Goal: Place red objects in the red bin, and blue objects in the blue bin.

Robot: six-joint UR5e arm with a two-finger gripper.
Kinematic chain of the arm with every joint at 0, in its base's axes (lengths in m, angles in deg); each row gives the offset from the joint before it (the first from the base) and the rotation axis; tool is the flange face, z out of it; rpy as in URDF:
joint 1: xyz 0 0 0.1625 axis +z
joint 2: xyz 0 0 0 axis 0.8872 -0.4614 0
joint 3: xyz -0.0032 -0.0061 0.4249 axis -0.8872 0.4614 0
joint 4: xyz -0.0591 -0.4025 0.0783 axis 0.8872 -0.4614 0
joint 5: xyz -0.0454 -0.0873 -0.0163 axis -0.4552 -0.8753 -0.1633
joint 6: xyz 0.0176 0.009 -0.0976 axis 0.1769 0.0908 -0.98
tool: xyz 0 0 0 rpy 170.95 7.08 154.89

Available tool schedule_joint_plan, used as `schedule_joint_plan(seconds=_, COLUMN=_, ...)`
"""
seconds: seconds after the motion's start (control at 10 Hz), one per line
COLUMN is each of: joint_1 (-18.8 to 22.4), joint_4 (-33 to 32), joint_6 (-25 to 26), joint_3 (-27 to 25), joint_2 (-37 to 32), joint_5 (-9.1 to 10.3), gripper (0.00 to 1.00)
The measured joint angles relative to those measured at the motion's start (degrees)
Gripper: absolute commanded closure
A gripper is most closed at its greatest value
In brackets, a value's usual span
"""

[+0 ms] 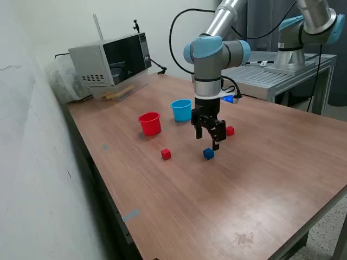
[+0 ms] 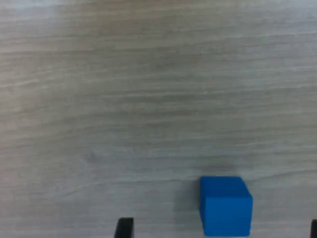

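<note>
Smooth blue cube (image 2: 225,206) on grained wood table (image 2: 148,99).

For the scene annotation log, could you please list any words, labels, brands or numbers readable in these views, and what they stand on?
None can be read. The grey microwave oven shows no legible brand or panel markings at this size. The small dark blue cube, red plastic cup and light blue plastic cup look unmarked.

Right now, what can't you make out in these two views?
- Second blue cube: not visible in either view; only one blue cube shows.
- Cup interiors: red cup and blue cup contents hidden by their walls, exterior view.
- Gripper: cut off by the wrist view's edge; only fingertips show.
</note>
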Motion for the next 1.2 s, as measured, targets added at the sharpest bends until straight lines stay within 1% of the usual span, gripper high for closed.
schedule_joint_plan(seconds=0.5, joint_1=0.0, joint_4=-0.7, joint_6=-0.1, joint_3=-0.4, joint_2=0.4, joint_5=0.8, gripper=0.0)
schedule_joint_plan(seconds=1.2, joint_1=0.0, joint_4=-2.4, joint_6=-0.2, joint_3=-0.5, joint_2=1.2, joint_5=1.26, gripper=0.0)
